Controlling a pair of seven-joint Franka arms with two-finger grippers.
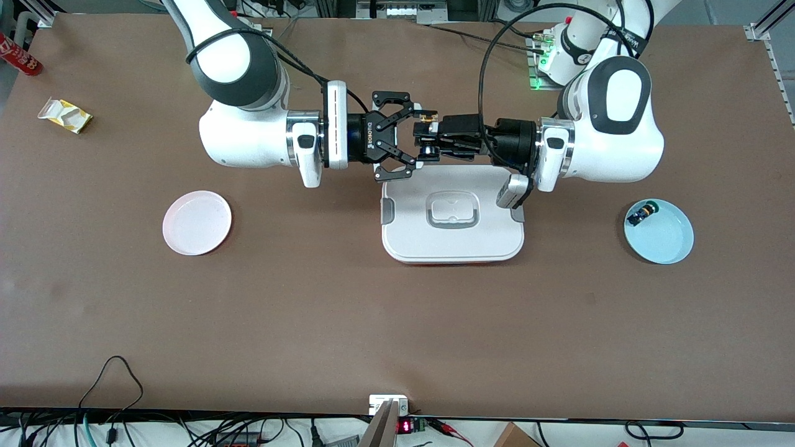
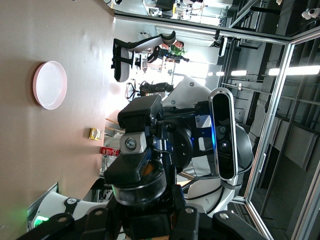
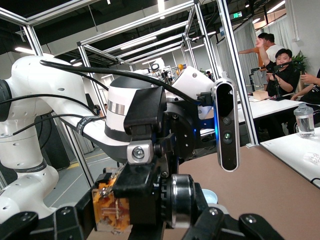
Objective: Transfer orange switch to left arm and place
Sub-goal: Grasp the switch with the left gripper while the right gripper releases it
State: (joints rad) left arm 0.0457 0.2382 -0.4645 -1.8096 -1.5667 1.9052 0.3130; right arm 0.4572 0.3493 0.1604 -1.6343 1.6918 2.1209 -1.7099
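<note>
Currently the handover is in hand: above the box [image 1: 452,214], left gripper [image 1: 424,138] and right gripper [image 1: 415,141] both clamp the orange switch [image 1: 426,117]. Next, 1 gripper must release, presumably the right.

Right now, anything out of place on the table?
Yes: a crumpled yellow wrapper and a red can lie loose at the right arm's end. Otherwise fine: both tools grip the orange switch above the box.
</note>
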